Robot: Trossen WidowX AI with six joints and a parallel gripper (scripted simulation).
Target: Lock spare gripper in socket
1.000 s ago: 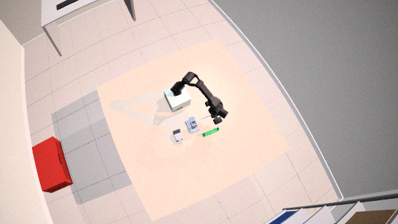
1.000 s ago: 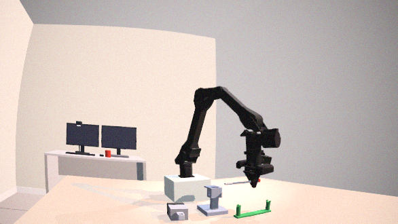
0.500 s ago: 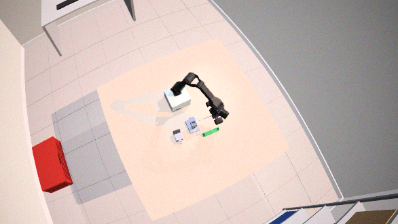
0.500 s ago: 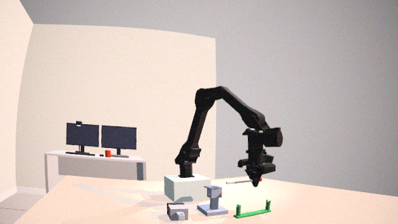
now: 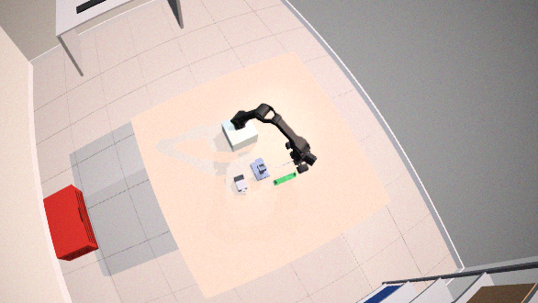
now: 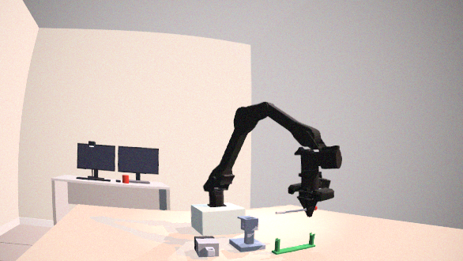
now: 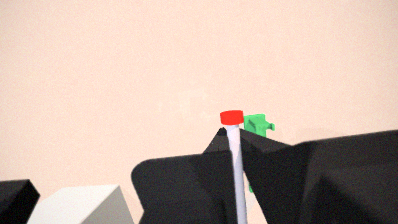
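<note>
My gripper [image 6: 310,213] [image 7: 227,131] points down and is shut on the lock pin [image 6: 289,212] [image 7: 238,170] [image 5: 285,164], near its red head [image 7: 231,118] [image 6: 315,208]. The pin is roughly level, its free end toward the mount, well above the table. The blue-grey mount [image 5: 254,170] [image 6: 249,236] stands upright with its socket on top; the pin is out of it. The spare gripper [image 5: 240,184] [image 6: 206,246], a light grey block with a dark back and a small spigot, lies beside the mount, apart from it.
A green rack [image 5: 285,179] [image 6: 294,249] [image 7: 256,125] with two upright end posts stands on the table beside the mount, below my gripper. The arm's pale base block [image 5: 243,138] [image 6: 218,221] [image 7: 82,205] is behind the mount.
</note>
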